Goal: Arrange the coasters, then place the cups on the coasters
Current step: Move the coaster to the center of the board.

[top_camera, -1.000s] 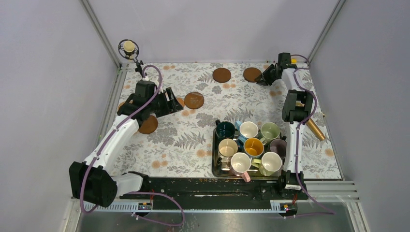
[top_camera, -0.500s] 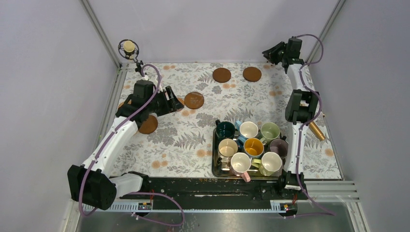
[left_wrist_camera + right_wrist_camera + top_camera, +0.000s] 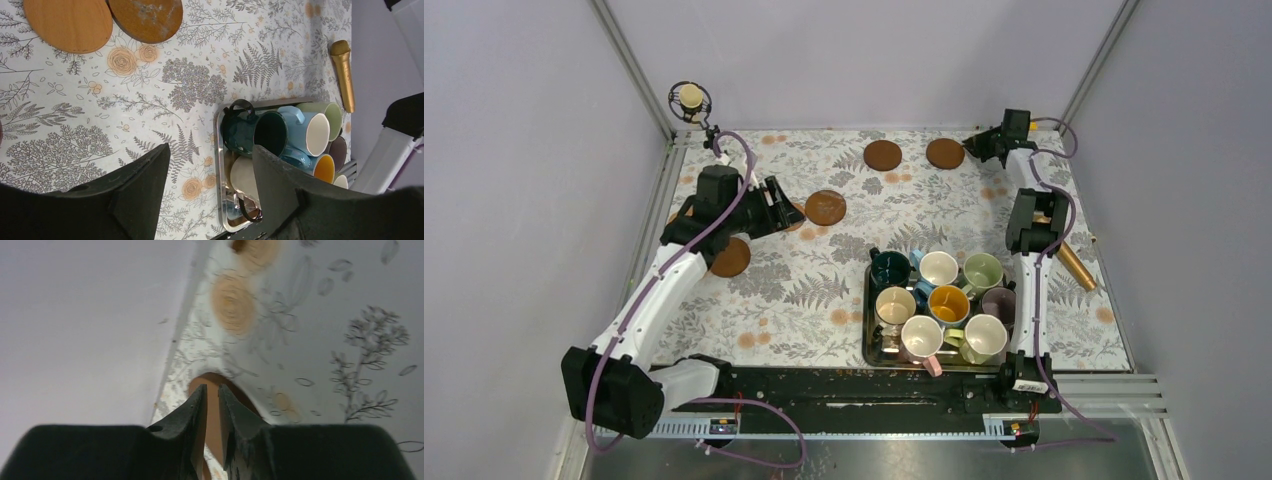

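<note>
Comparing with a second ago, we see the right hand (image 3: 984, 143) back down at the far right corner of the surface (image 3: 824, 290), having swung up off it in between. It now sits just beside the rightmost coaster (image 3: 944, 153) of the far pair, with the second coaster (image 3: 883, 155) to its left; neither disc has shifted. Its fingers (image 3: 192, 415) have drawn in to a thin slit with brown showing in the gap, but we cannot tell whether they pinch the rim or only frame it. The left hand (image 3: 776, 207) has barely moved: it hovers wide, holding nothing, near the middle coaster (image 3: 825, 207), with the near-left coaster (image 3: 730, 257) closer to its arm. The cups (image 3: 939, 300) all sit packed in the tray (image 3: 866, 325), none on a disc. We judge the arranging step unfinished: the right hand seems to be trying this coaster again, so placing cups must wait.
</note>
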Controlling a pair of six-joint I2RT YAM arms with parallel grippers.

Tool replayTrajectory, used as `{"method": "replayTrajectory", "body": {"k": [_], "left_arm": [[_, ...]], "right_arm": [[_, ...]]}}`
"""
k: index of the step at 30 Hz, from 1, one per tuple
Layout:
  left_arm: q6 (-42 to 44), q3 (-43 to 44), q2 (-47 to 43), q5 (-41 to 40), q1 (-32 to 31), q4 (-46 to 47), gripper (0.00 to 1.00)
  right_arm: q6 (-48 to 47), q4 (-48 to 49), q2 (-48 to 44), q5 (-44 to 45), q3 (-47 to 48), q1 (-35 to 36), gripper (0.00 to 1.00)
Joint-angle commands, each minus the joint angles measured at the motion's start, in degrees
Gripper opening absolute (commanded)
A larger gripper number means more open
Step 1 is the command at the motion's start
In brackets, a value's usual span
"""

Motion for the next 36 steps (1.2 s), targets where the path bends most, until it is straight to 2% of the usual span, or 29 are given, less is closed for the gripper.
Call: {"method": "replayTrajectory", "body": {"k": [1, 5, 8, 13, 19, 36], "left_arm": [[0.32, 0.01, -2.92, 1.54, 0.6, 2.56, 0.63], [0.28, -0.03, -3.83, 2.17, 1.02, 2.38, 0.63], [0.32, -0.25, -4.86, 2.53, 1.21, 2.36, 0.63], [0.54, -0.91, -6.42, 3.0, 1.92, 2.19, 0.63], [0.7, -1.39, -6.98, 3.59, 2.4, 2.14, 0.62], [0.43, -2.61, -7.74, 3.62, 2.83, 3.01, 0.62]], "right_arm": [[1.39, -7.78, 0.77, 1.76, 5.36, 1.71, 0.22], [-0.91, -14.28, -0.48, 3.89, 6.02, 2.59, 0.23], [0.7, -11.76, -2.07, 3.7, 2.61, 3.3, 0.23], [0.96, -12.66, 1.79, 0.09, 8.51, 4.52, 0.23], [1.92, -9.18, 1.26, -2.92, 5.45, 5.66, 0.23], [-3.89, -15.67, -0.45, -4.66, 3.12, 9.82, 0.25]]}}
